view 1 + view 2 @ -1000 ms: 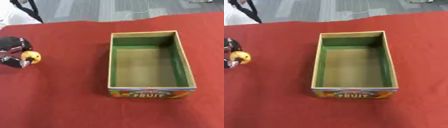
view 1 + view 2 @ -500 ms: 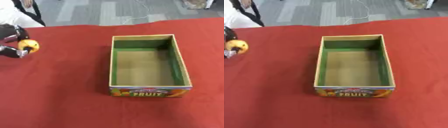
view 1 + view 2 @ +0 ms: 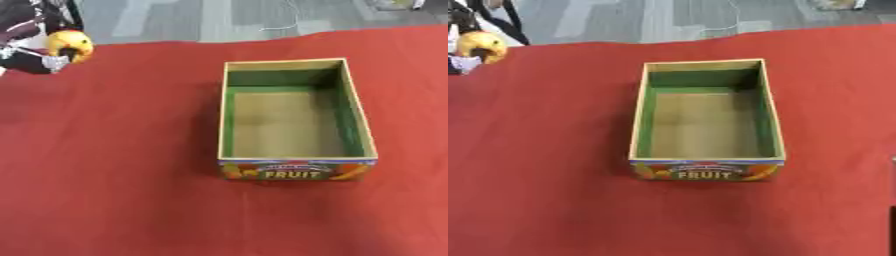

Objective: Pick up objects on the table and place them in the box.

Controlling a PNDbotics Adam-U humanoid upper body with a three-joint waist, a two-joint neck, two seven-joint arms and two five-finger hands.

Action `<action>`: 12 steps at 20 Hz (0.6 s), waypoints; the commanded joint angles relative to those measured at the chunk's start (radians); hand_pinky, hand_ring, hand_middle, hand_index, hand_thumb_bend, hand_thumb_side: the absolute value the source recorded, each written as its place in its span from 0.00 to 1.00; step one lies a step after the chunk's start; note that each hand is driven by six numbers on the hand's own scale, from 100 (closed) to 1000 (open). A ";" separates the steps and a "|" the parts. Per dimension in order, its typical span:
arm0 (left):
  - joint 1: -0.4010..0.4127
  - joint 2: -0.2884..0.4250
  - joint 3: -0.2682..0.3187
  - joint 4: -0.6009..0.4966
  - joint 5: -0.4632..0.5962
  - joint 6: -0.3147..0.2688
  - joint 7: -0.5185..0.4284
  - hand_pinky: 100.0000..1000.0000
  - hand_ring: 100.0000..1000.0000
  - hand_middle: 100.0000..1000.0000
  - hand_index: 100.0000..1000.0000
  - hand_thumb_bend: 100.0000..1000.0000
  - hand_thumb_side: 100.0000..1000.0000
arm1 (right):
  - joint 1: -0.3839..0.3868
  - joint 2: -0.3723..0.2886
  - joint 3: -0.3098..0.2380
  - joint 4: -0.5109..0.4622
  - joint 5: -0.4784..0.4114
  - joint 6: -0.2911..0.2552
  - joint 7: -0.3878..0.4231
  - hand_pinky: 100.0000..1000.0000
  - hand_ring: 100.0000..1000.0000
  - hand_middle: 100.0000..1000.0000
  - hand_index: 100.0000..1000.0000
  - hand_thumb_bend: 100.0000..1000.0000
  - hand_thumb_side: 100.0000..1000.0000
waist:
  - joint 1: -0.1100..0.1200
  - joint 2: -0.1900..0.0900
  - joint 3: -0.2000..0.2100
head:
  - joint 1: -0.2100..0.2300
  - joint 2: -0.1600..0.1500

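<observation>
Fruit, yellow-orange and roundish, sits in the left hand at the upper left, over the far left edge of the red table; dark fingers curl round it, and one dark patch shows on its near side. It is too round to give a long axis or a heading. The box lies well apart from it, right of the middle, with its long axis running away from the camera and slightly askew; the short near wall carries a colourful label reading FRUIT, facing the camera. Its inner side walls are green, its floor is plain brown cardboard, and nothing shows inside it. The left eye view shows more of the black and silver hand around the fruit, down to a pale part below it. The right eye view has the fruit pressed against the left border with little of the hand left, but it adds a thin dark strip at the lower right edge, too small to make out. The right hand shows in neither view. Grey floor runs beyond the table's far edge.
</observation>
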 commanded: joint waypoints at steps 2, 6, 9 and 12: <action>-0.060 -0.013 -0.014 -0.057 0.047 0.007 -0.046 0.25 0.42 0.34 0.51 0.00 0.17 | -0.004 0.003 0.003 -0.020 0.008 -0.001 -0.002 0.85 0.85 0.58 0.80 0.00 1.00 | 0.001 -0.022 0.001 | 0.008 0.010; -0.114 -0.071 -0.036 -0.088 0.080 0.008 -0.085 0.25 0.41 0.34 0.50 0.00 0.17 | -0.006 0.006 0.005 -0.020 0.008 -0.003 -0.002 0.85 0.85 0.58 0.80 0.00 1.00 | 0.000 -0.024 -0.001 | 0.005 0.010; -0.165 -0.136 -0.049 -0.091 0.103 0.014 -0.120 0.24 0.40 0.33 0.49 0.00 0.17 | -0.011 0.014 0.008 -0.020 0.006 -0.007 -0.001 0.84 0.85 0.58 0.80 0.00 1.00 | -0.004 -0.024 -0.006 | 0.007 0.002; -0.213 -0.208 -0.060 -0.089 0.100 0.023 -0.148 0.24 0.41 0.33 0.50 0.00 0.17 | -0.017 0.023 0.011 -0.020 0.006 -0.012 -0.002 0.84 0.85 0.59 0.80 0.00 1.00 | -0.008 -0.026 -0.010 | 0.013 -0.004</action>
